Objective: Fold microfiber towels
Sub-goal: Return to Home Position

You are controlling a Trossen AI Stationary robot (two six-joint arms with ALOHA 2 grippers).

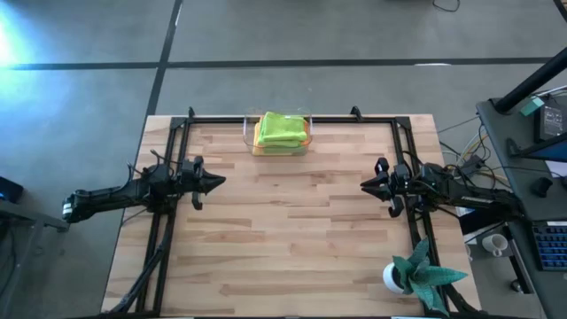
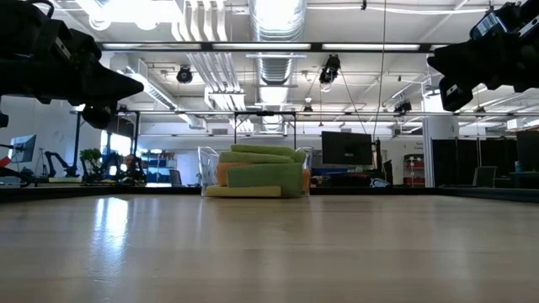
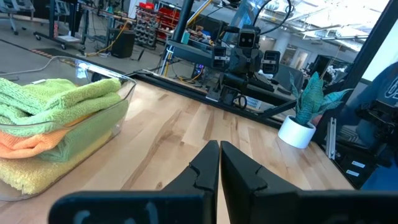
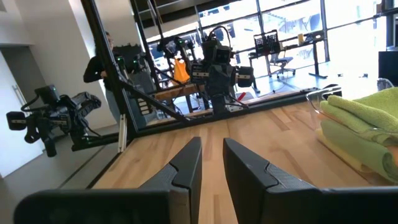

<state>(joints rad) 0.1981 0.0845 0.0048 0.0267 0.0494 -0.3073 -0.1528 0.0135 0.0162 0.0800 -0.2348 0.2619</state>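
High view: towels stacked in bin, arms at either side.
Left gripper fingers together; right gripper fingers slightly apart; bin lies between them, well apart from each.

High view straight down, low view at tabletop level, wrist views facing inward, bin shared

Robotics lab, ceiling ducts, monitors (open-plan)
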